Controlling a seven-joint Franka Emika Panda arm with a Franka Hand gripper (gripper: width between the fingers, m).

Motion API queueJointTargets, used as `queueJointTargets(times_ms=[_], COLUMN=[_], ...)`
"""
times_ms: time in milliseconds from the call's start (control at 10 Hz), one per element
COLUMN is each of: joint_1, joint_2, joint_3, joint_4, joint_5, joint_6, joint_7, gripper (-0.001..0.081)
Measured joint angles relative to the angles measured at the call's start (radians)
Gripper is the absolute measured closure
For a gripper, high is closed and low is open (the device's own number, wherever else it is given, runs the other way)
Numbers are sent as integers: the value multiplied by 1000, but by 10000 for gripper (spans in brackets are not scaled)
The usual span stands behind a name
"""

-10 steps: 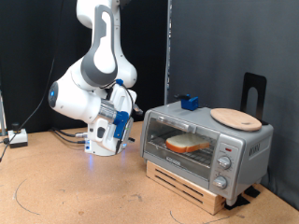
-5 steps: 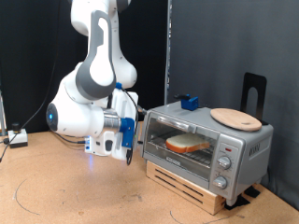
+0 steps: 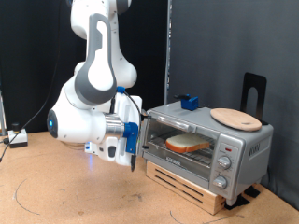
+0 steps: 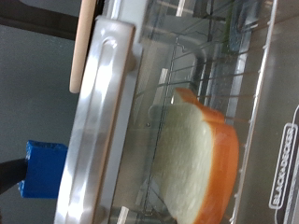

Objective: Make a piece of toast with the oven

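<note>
a brown tabletop [image 3: 56,201] carries the scene, with a black curtain behind it. the toaster oven [image 3: 207,142] sits at the right of the exterior view, raised on a low wooden crate [image 3: 192,191], presumably so its door is at a height the arm can reach. its glass door is shut, and the piece of toast [image 3: 187,143] lies inside on the wire rack [image 4: 220,84], so the loading step looks done. on the oven's roof rests a round wooden board [image 3: 235,118], with a small blue block [image 3: 191,101] near the far left corner.

the white arm bends low from the left, bringing the gripper [image 3: 132,147] close beside the oven's left front edge, at door height. its fingers are spread fully open; nothing is seen between them. the wrist view looks straight through the glass at the bread and along the door's metal handle [image 4: 98,121], which suggests the hand is lined up with the door front, not the knobs [image 3: 224,162] on the right panel.
</note>
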Motion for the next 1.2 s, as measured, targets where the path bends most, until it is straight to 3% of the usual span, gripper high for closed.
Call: queueJointTargets(times_ms=[200, 300, 700, 1000, 1200], joint_1=[1, 6, 6, 5, 11], joint_2=[86, 120, 152, 264, 332], joint_3=[22, 31, 34, 50, 76], joint_4=[82, 114, 143, 272, 344], joint_5=[-1, 7, 25, 78, 118], joint_6=[-25, 7, 14, -59, -42], joint_7=[0, 3, -32, -35, -33], gripper=[2, 2, 2, 2, 2])
